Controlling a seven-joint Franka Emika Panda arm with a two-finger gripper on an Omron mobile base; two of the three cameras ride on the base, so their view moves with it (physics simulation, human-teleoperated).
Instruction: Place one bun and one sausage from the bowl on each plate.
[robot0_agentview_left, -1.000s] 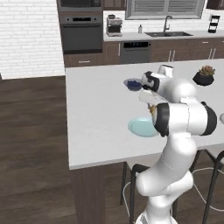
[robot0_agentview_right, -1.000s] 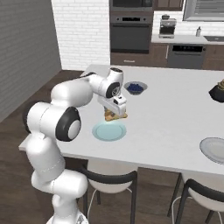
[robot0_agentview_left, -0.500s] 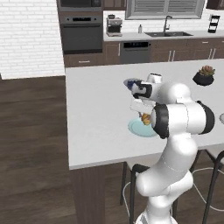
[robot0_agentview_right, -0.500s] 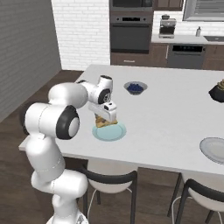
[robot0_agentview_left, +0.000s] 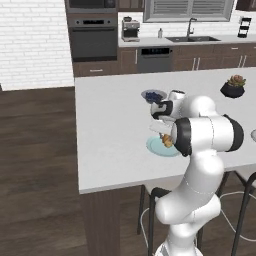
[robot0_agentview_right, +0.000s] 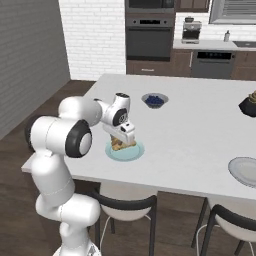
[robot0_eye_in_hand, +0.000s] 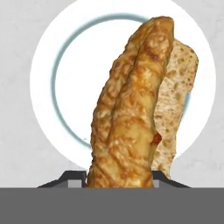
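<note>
A golden-tan bun (robot0_eye_in_hand: 131, 109) hangs lengthwise between my gripper's (robot0_eye_in_hand: 120, 180) fingers, which are shut on it. Directly under it lies the pale teal-blue plate (robot0_eye_in_hand: 48, 65), round and flat, with nothing else on it. In the base views the gripper (robot0_agentview_right: 122, 141) points down just over this plate (robot0_agentview_right: 132, 154), near the counter's front edge, with the bun (robot0_agentview_right: 118, 146) low against the plate. From the left, the bun (robot0_agentview_left: 166, 141) and plate (robot0_agentview_left: 155, 148) sit partly behind my arm. The light grey plate (robot0_agentview_right: 245, 170) lies far right. The bowl and the sausage are out of view.
A small grey bowl of blue berries (robot0_agentview_right: 154, 100) stands behind the teal plate. A black plant pot (robot0_agentview_left: 232, 88) sits at the far right of the white counter (robot0_agentview_left: 110, 135). Dark stools (robot0_agentview_right: 125, 205) stand below the front edge.
The gripper has come down with the bun to just over the teal plate.
</note>
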